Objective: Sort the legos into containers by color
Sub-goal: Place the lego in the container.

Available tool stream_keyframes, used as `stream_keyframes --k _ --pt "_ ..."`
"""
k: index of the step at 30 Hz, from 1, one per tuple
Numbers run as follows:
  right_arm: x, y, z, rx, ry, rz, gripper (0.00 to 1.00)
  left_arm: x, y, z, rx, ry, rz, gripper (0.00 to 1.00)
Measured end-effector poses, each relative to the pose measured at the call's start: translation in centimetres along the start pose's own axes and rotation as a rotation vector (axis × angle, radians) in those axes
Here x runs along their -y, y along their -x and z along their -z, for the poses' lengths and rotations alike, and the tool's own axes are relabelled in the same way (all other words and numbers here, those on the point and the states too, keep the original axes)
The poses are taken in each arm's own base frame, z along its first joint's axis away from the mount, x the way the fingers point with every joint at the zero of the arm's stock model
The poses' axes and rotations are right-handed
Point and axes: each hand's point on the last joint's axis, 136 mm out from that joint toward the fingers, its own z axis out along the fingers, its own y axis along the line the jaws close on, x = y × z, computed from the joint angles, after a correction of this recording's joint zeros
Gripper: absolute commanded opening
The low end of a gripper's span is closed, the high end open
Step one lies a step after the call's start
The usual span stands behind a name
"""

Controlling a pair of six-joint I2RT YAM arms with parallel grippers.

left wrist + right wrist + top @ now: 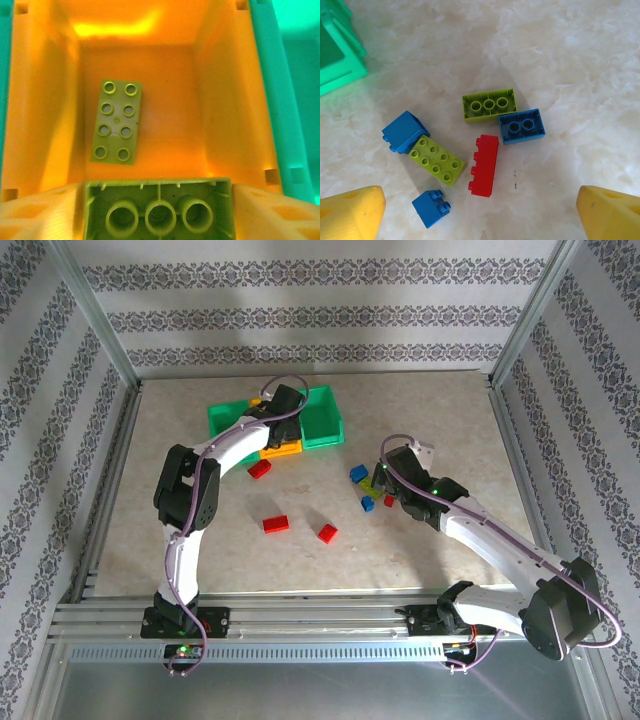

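While my left gripper (pixel 159 214) hung over the orange bin (pixel 227 100), it was clamped on a lime brick (pixel 160 197); a second lime brick (pixel 116 121) lay flat on the bin's floor. My right gripper (pixel 480 212), spread wide and empty, stood above a cluster on the table (pixel 580 60): two lime bricks (pixel 489 105), three blue bricks (pixel 521 126), one red brick (pixel 484 165).

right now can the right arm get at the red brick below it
Probably yes. The right gripper hangs open above the red brick; nothing lies on it and bare table flanks one long side. The studs-up lime brick sits close on the other, leaving that finger little room.
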Motion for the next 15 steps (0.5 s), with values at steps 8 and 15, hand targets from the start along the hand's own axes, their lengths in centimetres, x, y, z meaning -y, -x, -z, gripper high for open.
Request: stream_keyframes --k 8,15 --pt "0.0 -0.5 -0.6 -0.019 -0.017 0.001 0.98 0.1 0.1 0.2 -0.001 -0.005 0.013 0.84" --pt "-0.1 -0.6 -0.7 -0.024 -0.014 -0.001 0.84 -0.4 -0.5 1.9 -0.011 -0.025 0.029 0.84"
